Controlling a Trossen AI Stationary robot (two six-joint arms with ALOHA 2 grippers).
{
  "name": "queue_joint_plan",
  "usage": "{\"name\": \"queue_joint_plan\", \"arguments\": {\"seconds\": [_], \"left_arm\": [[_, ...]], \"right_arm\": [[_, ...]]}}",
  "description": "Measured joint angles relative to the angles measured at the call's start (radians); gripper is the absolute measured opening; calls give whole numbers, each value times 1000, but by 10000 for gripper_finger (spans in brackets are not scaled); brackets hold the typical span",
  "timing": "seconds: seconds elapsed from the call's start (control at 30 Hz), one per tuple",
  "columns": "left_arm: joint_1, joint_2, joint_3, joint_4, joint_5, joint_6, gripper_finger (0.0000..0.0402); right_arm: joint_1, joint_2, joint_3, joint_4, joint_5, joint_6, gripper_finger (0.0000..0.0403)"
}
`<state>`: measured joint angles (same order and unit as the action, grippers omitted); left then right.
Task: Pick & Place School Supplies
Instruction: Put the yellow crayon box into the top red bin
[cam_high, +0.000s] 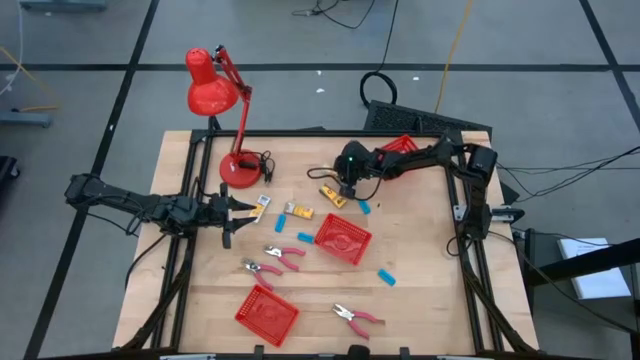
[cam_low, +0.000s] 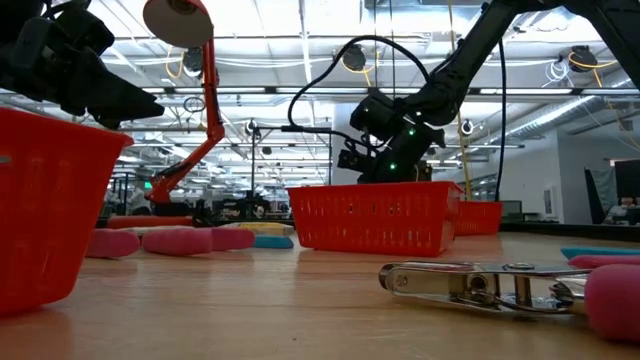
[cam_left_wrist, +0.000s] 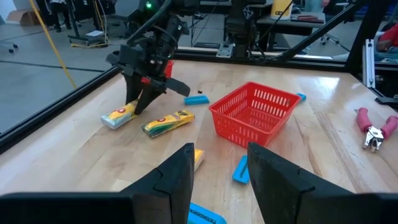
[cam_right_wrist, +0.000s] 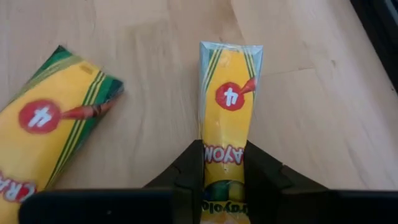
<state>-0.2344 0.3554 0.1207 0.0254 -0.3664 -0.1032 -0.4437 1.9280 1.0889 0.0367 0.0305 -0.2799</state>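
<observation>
A yellow crayon packet (cam_right_wrist: 227, 124) lies flat on the table at the far middle, with my right gripper (cam_right_wrist: 225, 171) shut on it. A second yellow packet (cam_right_wrist: 50, 137) lies beside it, untouched. Further supplies lie loose on the table: another yellow packet (cam_high: 300, 212), blue blocks (cam_high: 366, 207) (cam_high: 386, 277) and pink-handled pliers (cam_high: 285, 254) (cam_high: 357, 317). At the table's left side my left gripper (cam_left_wrist: 221, 174) stands open above the wood with nothing between its fingers. My right gripper pinches the packet's two long sides (cam_right_wrist: 211, 155) between its two fingers (cam_right_wrist: 186, 168), at the packet's end nearest the wrist. It comes slanting down from the table's right side, in line with the packet's length. The packet lies on the table.
A red mesh basket (cam_high: 342, 238) stands mid-table, a second (cam_high: 266, 313) near the front edge and a third (cam_high: 398, 145) at the far edge under my right arm. A red desk lamp (cam_high: 222, 100) stands at the far left. A pair of pliers (cam_low: 480, 285) lies close to the low camera.
</observation>
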Motion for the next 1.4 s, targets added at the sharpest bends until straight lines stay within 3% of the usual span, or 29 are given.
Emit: {"name": "queue_joint_plan", "arguments": {"seconds": [0.43, 0.87, 1.2, 1.4], "left_arm": [[0, 0, 0, 0, 0, 1, 152], [0, 0, 0, -24, 0, -5, 152], [0, 0, 0, -25, 0, -6, 152], [0, 0, 0, -25, 0, -7, 152]], "right_arm": [[47, -154, -2, -48, 102, -41, 67], [35, -321, -2, -294, 243, -55, 67], [-51, -370, -2, -453, 261, -41, 67], [-94, -372, -55, -448, 307, -51, 67]]}}
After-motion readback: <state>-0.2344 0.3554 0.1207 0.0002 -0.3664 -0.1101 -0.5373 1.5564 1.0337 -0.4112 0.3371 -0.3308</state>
